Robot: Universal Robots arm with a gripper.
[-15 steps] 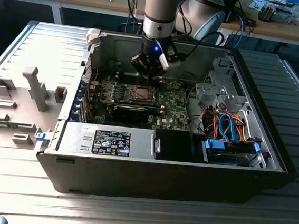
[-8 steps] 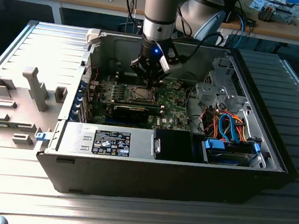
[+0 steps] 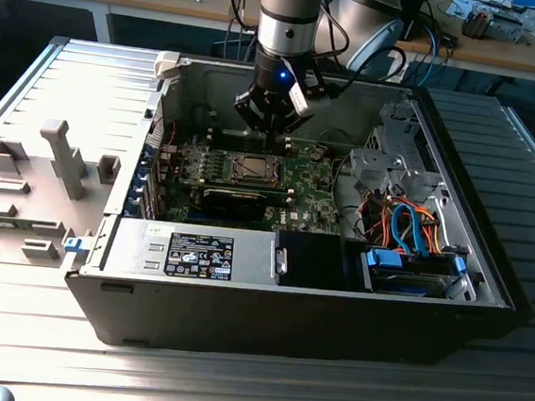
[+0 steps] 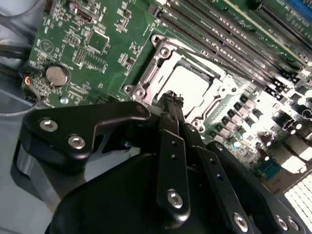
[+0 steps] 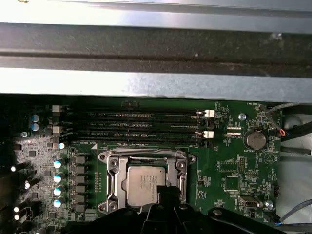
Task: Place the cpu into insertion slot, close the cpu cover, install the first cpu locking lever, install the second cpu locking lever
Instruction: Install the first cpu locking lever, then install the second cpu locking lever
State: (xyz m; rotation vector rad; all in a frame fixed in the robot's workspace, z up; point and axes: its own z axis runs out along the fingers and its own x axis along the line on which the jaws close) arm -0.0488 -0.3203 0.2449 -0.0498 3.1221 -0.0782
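Note:
The cpu (image 5: 144, 179) lies flat in the insertion slot (image 3: 250, 168) on the green board, its silver top showing in both wrist views (image 4: 190, 85). The cpu cover (image 5: 113, 171) lies down around it as a grey metal frame (image 4: 155, 62). A thin wire lever (image 4: 204, 57) runs along one side of the frame. My gripper (image 3: 272, 136) hangs just above the socket's edge inside the open computer case. Its black fingertips (image 4: 170, 96) are together at the rim of the cover, shut with nothing seen between them (image 5: 168, 191).
Long memory slots (image 5: 141, 124) run beside the socket, and a coin battery (image 5: 255, 140) sits nearby. A black expansion card (image 3: 234, 198) lies in front of the socket. A drive cage with blue and orange cables (image 3: 407, 223) fills the case's right. A grey parts fixture (image 3: 33, 178) stands outside.

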